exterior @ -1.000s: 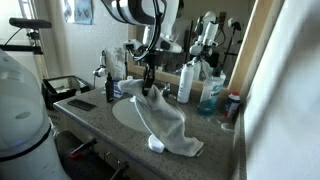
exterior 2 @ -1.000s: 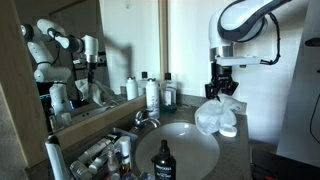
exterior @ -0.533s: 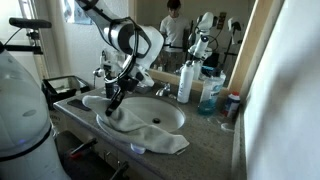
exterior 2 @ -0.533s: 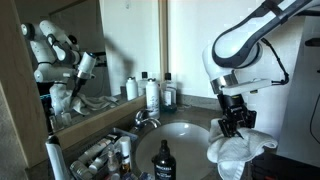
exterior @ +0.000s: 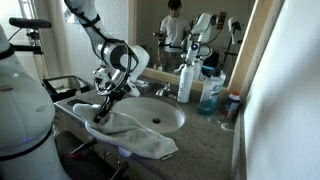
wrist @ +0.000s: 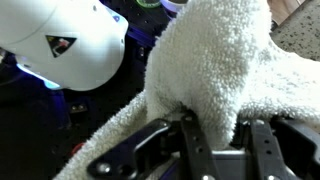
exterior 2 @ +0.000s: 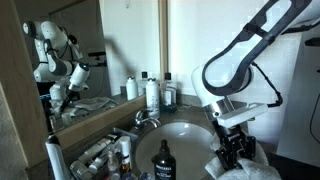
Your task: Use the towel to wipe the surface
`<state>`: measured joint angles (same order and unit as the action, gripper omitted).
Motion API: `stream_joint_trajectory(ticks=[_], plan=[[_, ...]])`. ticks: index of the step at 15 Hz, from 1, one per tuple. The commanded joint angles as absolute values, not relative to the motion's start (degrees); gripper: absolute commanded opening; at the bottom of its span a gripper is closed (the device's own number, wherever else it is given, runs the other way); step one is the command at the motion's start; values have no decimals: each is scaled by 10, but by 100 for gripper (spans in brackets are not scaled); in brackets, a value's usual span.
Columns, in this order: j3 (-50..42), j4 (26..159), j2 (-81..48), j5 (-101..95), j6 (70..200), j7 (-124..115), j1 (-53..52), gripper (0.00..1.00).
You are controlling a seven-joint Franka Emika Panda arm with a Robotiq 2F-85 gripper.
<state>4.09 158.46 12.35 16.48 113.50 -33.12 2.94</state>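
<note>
The white fluffy towel (exterior: 140,137) lies spread along the front edge of the speckled stone countertop (exterior: 205,135), partly over the oval white basin (exterior: 160,115) and hanging over the edge. My gripper (exterior: 100,117) is shut on the towel's end at the front corner. In an exterior view the gripper (exterior 2: 233,157) presses down into the bunched towel (exterior 2: 245,170). In the wrist view the towel (wrist: 215,60) fills part of the frame and a fold of it sits pinched between the black fingers (wrist: 225,140).
Bottles and a soap dispenser (exterior: 185,82) stand behind the basin near the faucet (exterior: 160,88). A blue bottle (exterior: 209,95) and small items stand at the right. A dark bottle (exterior 2: 161,162) and toiletries (exterior 2: 150,93) edge the counter. The mirror rises behind.
The gripper has dragged the towel to the front edge of the counter and lowered. The towel now lies flatter and hangs over the edge.
</note>
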Motion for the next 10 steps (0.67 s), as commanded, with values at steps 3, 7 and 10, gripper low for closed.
stream_joint_trajectory(ticks=[3,7,10], plan=[[71,1546,46,186,1242,-329,-28,7],[52,1568,66,122,1244,-351,-11,7],[26,1596,85,66,1260,-378,17,7]])
